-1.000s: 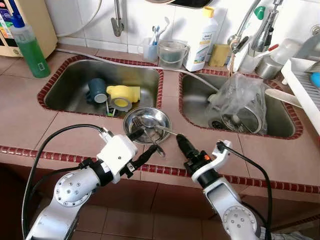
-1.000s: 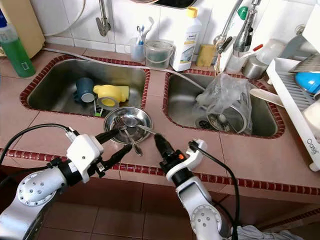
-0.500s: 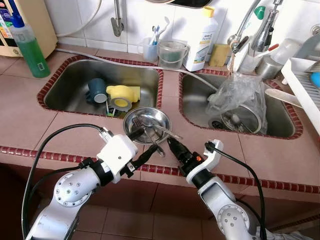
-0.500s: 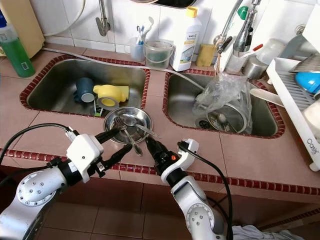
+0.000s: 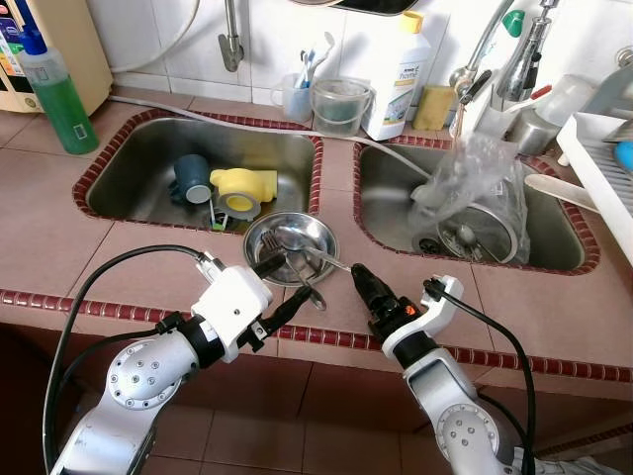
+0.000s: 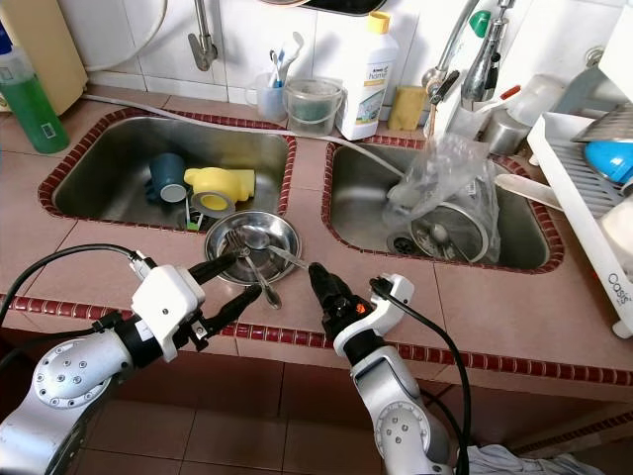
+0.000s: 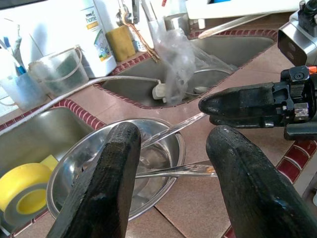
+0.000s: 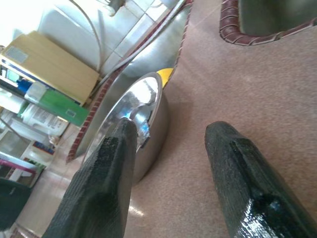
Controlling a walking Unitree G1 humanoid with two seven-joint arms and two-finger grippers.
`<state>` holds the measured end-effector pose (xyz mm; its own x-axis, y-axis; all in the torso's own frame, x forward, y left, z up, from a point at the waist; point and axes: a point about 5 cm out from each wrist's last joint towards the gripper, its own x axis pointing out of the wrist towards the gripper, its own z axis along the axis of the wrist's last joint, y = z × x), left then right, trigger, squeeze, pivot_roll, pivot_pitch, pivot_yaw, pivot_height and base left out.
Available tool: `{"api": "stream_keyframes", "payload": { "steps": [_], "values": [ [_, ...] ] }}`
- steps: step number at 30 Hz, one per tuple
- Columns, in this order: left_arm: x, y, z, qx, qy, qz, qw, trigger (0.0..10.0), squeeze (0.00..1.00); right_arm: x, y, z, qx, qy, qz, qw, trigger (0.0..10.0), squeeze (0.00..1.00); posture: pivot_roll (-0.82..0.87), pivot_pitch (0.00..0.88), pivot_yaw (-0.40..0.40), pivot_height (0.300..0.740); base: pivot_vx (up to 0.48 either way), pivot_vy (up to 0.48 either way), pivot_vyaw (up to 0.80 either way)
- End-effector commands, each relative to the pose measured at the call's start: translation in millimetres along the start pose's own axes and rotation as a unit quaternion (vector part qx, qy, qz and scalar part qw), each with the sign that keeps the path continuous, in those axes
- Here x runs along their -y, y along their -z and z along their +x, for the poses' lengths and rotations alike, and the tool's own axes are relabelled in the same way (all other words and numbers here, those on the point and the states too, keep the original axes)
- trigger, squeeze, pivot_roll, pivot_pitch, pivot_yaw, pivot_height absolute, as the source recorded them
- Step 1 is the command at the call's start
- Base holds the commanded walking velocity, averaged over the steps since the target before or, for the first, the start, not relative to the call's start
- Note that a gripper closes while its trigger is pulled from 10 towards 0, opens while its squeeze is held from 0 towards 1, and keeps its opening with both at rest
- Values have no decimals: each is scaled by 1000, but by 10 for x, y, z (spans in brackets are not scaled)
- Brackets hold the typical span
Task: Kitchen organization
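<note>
Nearest the robot, both arms are reaching over the red-edged front of the tiled tabletop (image 5: pixel 59 247). The left gripper (image 5: pixel 274 286) is hovering at the near rim of a steel bowl (image 5: pixel 321 237), its fingers (image 7: pixel 106 188) standing apart, one over the rim and one just beside a fork handle. The right gripper (image 5: pixel 362 285) is sitting just right of the bowl, low over the tabletop, its fingers (image 8: pixel 237 183) also spread with nothing between them. The bowl is resting on the tabletop in front of the left sink and is holding a fork (image 5: pixel 269 240) and a spoon, one long handle (image 5: pixel 331 260) sticking out over the rim toward the right gripper. Behind it, the left sink (image 5: pixel 129 178) is holding a dark blue mug (image 5: pixel 190 179) lying on its side and a yellow plastic piece. The right sink (image 5: pixel 386 203) is holding a steel pot (image 5: pixel 475 240) draped with a clear plastic bag (image 5: pixel 475 183). Farthest back, a green bottle (image 5: pixel 57 99), a white bottle (image 5: pixel 398 81) and a clear tub (image 5: pixel 341 107) are standing along the tiled wall.
</note>
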<state>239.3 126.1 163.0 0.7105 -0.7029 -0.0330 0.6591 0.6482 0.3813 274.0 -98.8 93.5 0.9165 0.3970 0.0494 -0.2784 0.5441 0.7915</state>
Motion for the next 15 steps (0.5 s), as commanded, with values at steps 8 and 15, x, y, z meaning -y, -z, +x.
{"api": "stream_keyframes", "payload": {
  "steps": [8, 15],
  "values": [
    [1, -46, -14, 6, 5, 5, 1000, 10000, 0, -83, 43, 128, 12, -18, 34, 999, 10000, 0, 184, 103, -58, 740, 0, 0, 0],
    [42, -60, -22, 7, 19, 0, 1000, 10000, 0, -89, -7, 203, 11, -31, 27, 999, 2392, 0, 185, 105, -57, 740, 0, 0, 0]
  ]
}}
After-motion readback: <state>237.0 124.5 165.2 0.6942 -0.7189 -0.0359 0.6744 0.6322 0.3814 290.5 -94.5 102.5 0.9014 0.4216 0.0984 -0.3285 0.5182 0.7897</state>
